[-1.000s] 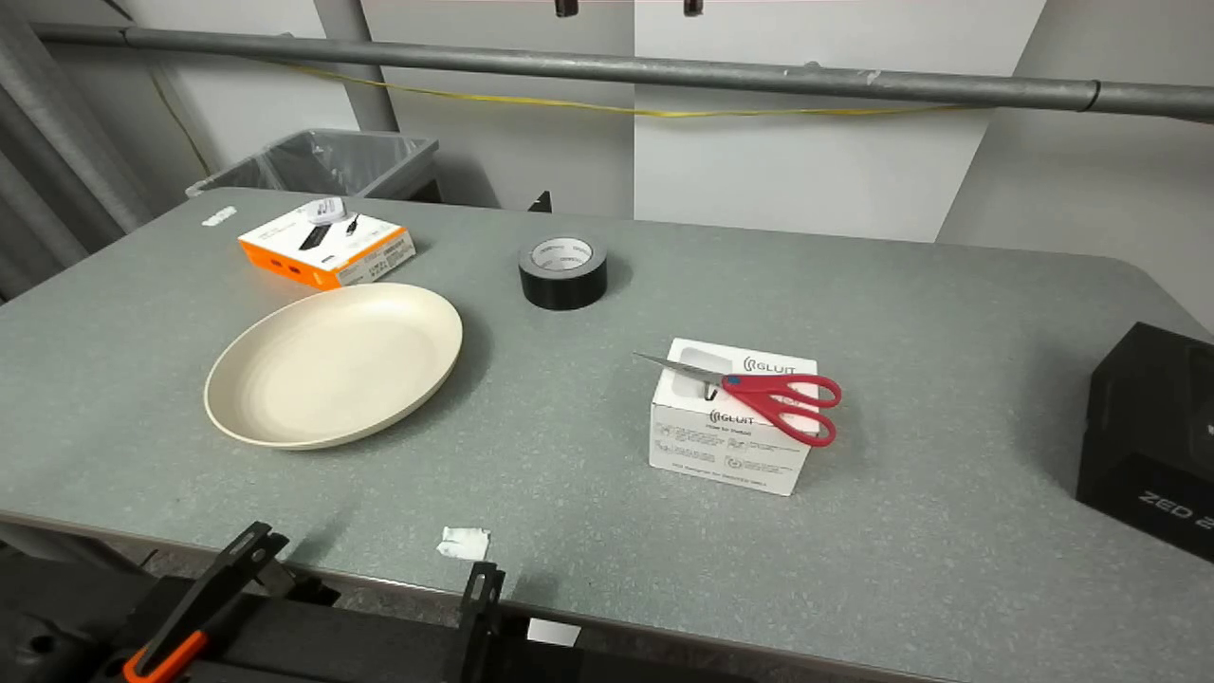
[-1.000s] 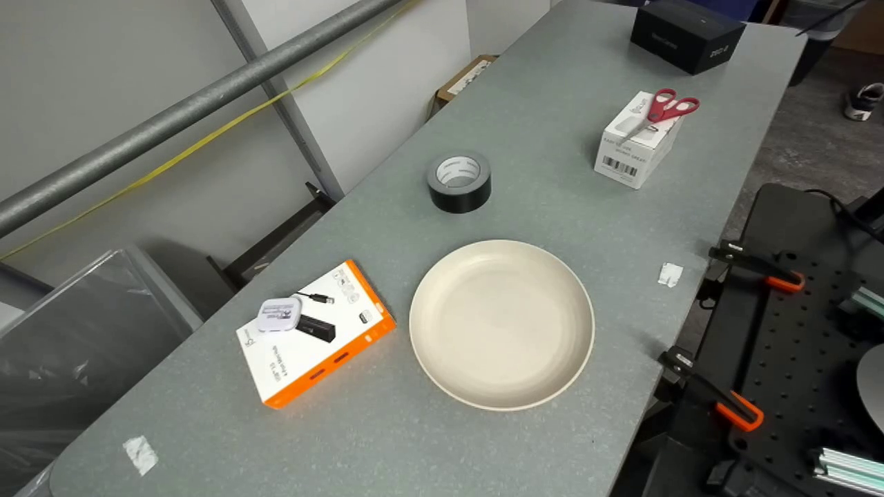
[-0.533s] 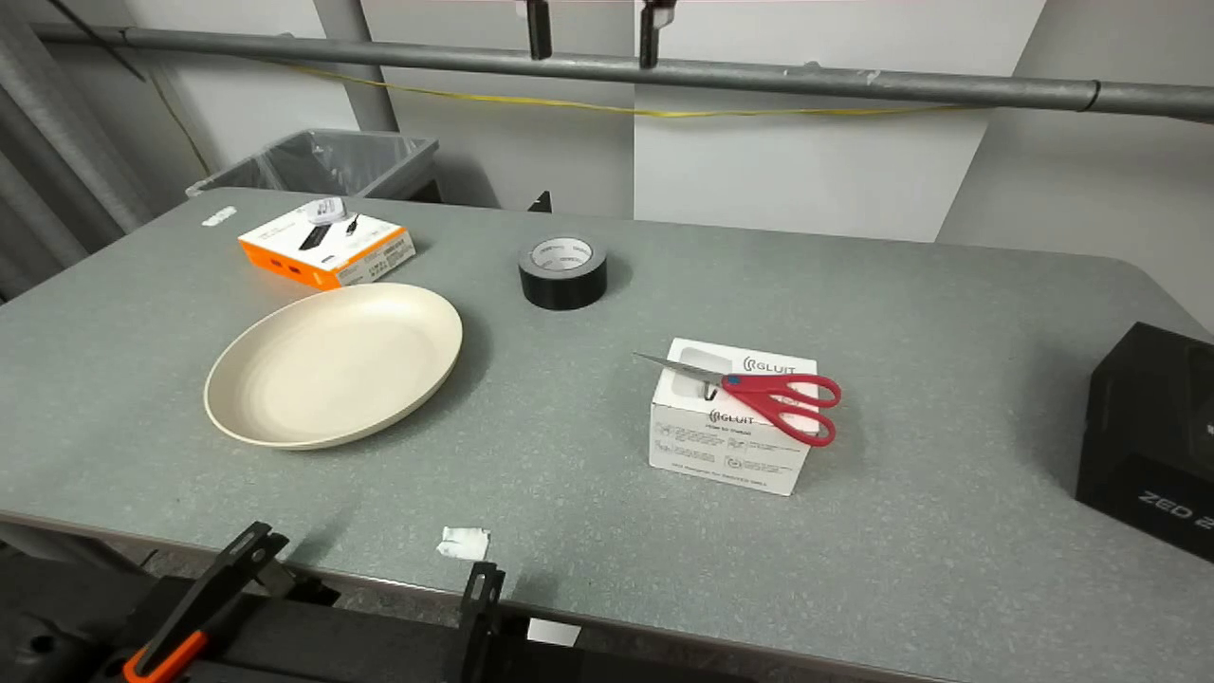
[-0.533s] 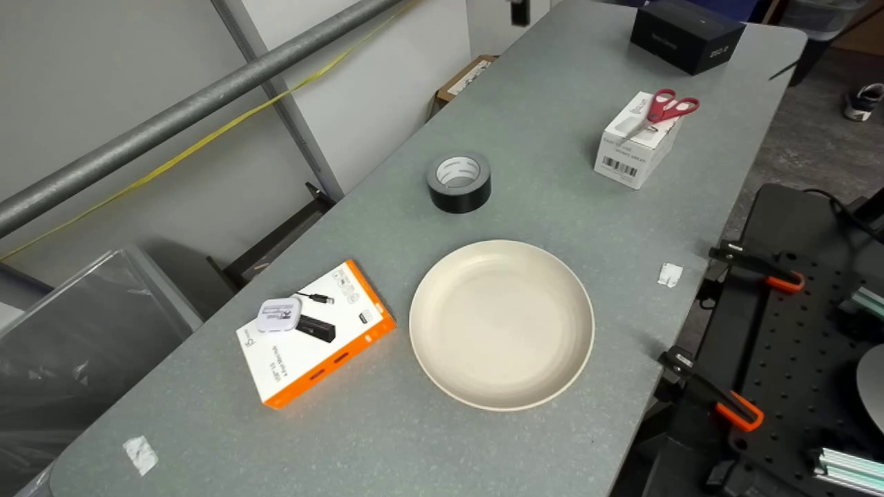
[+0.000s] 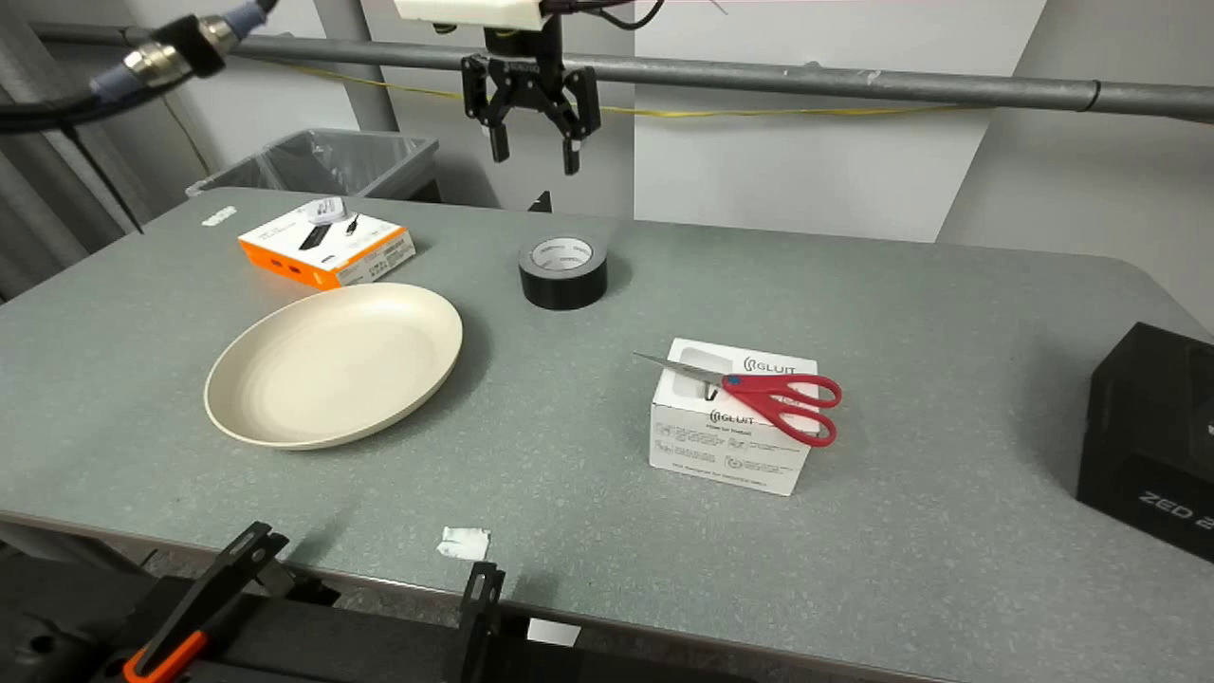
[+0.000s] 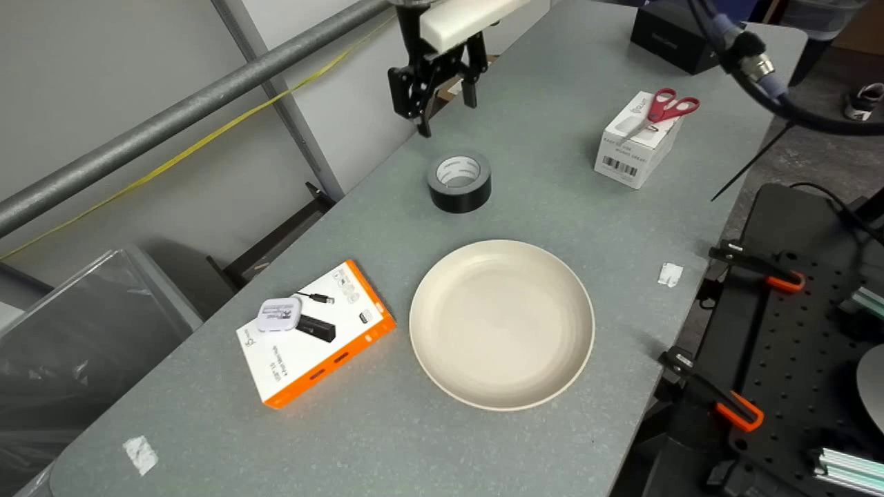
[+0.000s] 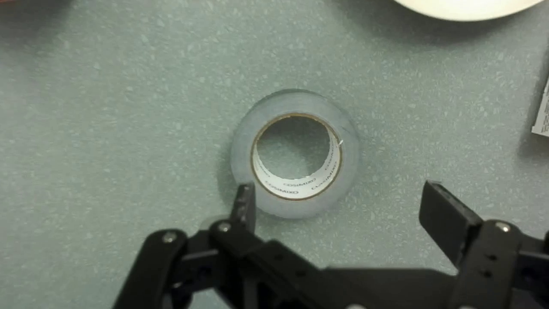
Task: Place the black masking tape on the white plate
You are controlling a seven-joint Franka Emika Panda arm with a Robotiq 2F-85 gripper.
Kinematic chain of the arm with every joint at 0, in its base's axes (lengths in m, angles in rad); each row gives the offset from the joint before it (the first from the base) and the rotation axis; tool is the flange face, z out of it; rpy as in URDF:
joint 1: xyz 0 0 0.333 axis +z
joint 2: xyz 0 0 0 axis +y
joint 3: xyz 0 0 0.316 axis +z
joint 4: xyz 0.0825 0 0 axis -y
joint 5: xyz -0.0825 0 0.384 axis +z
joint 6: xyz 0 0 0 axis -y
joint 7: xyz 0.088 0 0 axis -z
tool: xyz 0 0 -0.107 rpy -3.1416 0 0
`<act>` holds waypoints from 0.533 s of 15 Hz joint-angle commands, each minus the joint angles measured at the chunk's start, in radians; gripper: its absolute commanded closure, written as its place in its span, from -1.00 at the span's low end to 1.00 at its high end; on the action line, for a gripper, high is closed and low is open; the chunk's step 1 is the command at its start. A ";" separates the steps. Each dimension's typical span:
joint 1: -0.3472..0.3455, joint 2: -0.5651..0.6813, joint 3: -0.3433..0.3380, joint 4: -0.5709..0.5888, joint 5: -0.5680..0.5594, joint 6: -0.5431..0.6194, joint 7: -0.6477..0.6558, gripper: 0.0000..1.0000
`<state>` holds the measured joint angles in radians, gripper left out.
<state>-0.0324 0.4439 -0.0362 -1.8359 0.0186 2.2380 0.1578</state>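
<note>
The black masking tape (image 5: 564, 292) lies flat on the grey table in both exterior views (image 6: 461, 201), hollow centre facing up. The cream-white plate (image 5: 337, 370) sits near it with nothing in it; it also shows in an exterior view (image 6: 502, 324). My gripper (image 5: 535, 161) is open and empty, pointing down above and behind the tape; it shows in an exterior view as well (image 6: 447, 116). In the wrist view the tape (image 7: 349, 150) appears ahead of the open fingers (image 7: 339, 189), with the left fingertip overlapping its near edge in the picture. The plate's rim (image 7: 467, 10) shows at the top.
A white box (image 5: 730, 446) with red scissors (image 5: 778, 389) on top stands on the table. A white-orange box (image 6: 318, 338) lies beside the plate. A large black box (image 5: 1148, 446) stands at the far end. A grey pipe (image 5: 759, 83) runs behind the table.
The arm and gripper have come down into both exterior views, from above the picture's top edge to above the tape. The tape, plate and boxes have not moved.
</note>
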 commanded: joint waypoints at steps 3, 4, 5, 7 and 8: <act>0.010 0.057 0.000 0.056 0.013 -0.023 0.001 -1.00; 0.010 0.056 -0.002 0.053 0.013 -0.023 0.001 -1.00; 0.010 0.054 -0.003 0.052 0.013 -0.023 0.001 -1.00; 0.015 0.071 -0.005 0.059 0.020 0.010 0.030 -1.00; 0.020 0.091 -0.006 0.068 0.015 0.013 0.038 -1.00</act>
<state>-0.0275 0.4976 -0.0339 -1.7855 0.0279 2.2213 0.1643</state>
